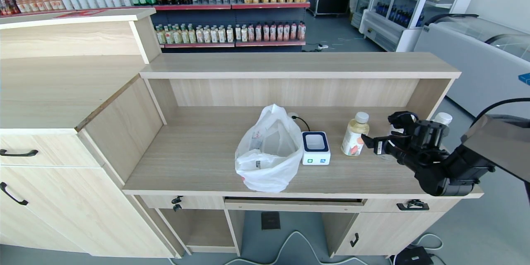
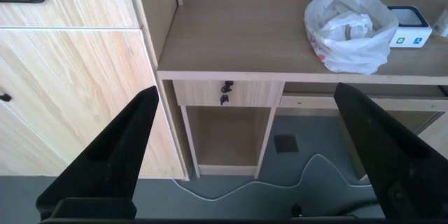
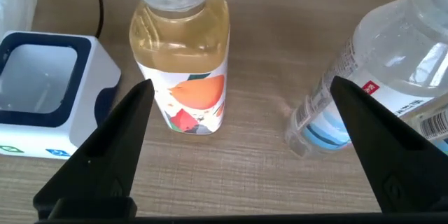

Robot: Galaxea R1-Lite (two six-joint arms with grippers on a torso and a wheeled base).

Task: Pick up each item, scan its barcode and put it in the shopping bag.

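- My left gripper [image 2: 246, 89] is held high in front of the counter [image 2: 231, 49], fingers spread wide with nothing between them.
- The shopping bag [image 1: 268, 153] sits near the counter's front edge with its mouth open. There are pale packets inside, but I cannot tell what they are.
- My right gripper [image 1: 383, 132] hovers over the counter's right end — fingers apart, empty.
- The scanner [image 1: 315, 148] stands just beside the bag, on its right.
- The juice bottle [image 1: 355, 134] stands upright and capped, nearly full of amber drink. The clear water bottle [image 3: 378, 77] stands to its right, partly behind the gripper.
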